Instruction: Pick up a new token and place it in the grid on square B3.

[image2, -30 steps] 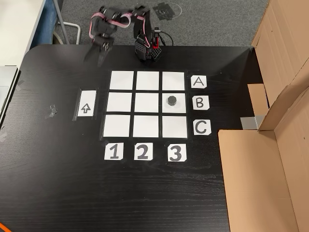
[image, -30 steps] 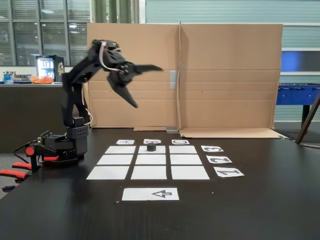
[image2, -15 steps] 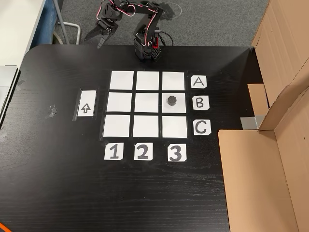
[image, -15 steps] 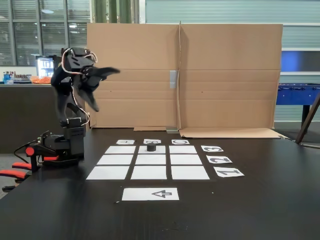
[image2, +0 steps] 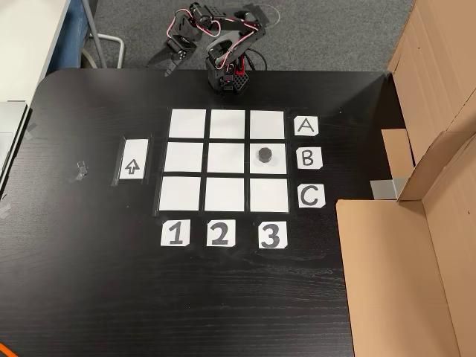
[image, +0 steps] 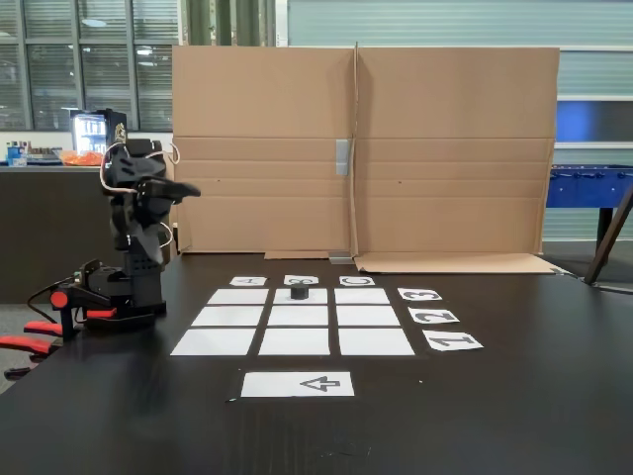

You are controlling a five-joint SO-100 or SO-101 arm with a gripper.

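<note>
Small black cylindrical token (image2: 264, 155) sits on white paper square B3 (image2: 277, 167); black pincer (image2: 166, 61) empty, fingers spread, off counter edge.

In the low fixed view the gripper (image: 163, 213) sits folded against the dark arm, its jaws too murky to read. Seen from above, its fingers (image2: 165, 59) are blurred against the grey floor. The far labels (image: 301, 280) are foreshortened beyond reading. The cardboard (image2: 416, 245) runs off the right and bottom edges.
</note>
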